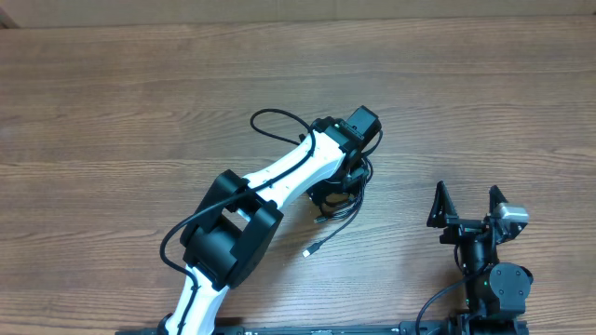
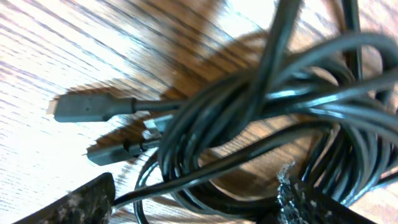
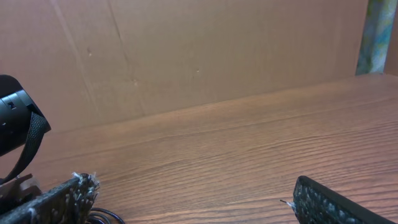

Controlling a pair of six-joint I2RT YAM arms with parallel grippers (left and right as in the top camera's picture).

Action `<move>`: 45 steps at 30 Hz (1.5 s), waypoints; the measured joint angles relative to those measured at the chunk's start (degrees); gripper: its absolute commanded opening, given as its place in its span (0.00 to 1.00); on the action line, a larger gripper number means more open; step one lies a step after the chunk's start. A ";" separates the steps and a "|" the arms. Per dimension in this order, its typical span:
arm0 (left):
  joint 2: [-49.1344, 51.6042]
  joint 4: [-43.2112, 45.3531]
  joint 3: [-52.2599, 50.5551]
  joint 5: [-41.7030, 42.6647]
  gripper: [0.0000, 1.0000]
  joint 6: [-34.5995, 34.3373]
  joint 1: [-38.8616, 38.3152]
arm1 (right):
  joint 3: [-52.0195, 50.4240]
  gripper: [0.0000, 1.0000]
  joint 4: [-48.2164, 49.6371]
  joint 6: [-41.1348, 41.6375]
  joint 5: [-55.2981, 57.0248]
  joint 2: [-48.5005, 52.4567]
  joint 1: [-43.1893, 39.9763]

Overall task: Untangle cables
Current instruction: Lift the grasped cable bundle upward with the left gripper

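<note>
Hiding most of the cables (image 2: 261, 106) overhead, the left pincer (image 2: 194, 190) gapes wide; right pincer (image 1: 466, 194) too.

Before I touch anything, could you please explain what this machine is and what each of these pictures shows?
These are two robot arms at a wooden table. The overhead picture looks straight down: the white left arm reaches to mid-table, while the right gripper sits near the edge, jaws apart and empty. The other two pictures come from cameras on the wrists. The left one shows the left gripper low over the cables, a tangled black bundle with loose plugs, fingers spread either side, nothing gripped. The right one sees mostly table and a brown wall.
</note>
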 measured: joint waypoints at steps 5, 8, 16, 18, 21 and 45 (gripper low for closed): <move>0.00 0.00 0.00 -1.57 0.70 -3.48 0.00 | 0.00 1.00 0.00 0.00 0.04 0.00 0.00; 0.00 0.24 0.00 -3.15 0.56 -4.09 0.00 | 0.00 1.00 0.00 0.00 0.04 0.00 0.00; 0.00 0.72 0.00 -4.22 0.50 -5.20 0.00 | 0.00 1.00 0.00 0.02 0.02 0.00 0.00; 0.00 0.55 0.00 -3.87 0.25 -5.38 0.00 | 0.00 1.00 0.02 0.02 0.02 0.00 0.00; 0.00 -1.79 0.00 -0.68 0.39 -5.75 0.63 | 0.00 1.00 0.00 0.00 0.02 0.00 0.00; -2.25 -5.90 0.81 -5.44 0.59 -8.39 -0.17 | 0.00 1.00 0.00 0.02 0.04 0.00 0.00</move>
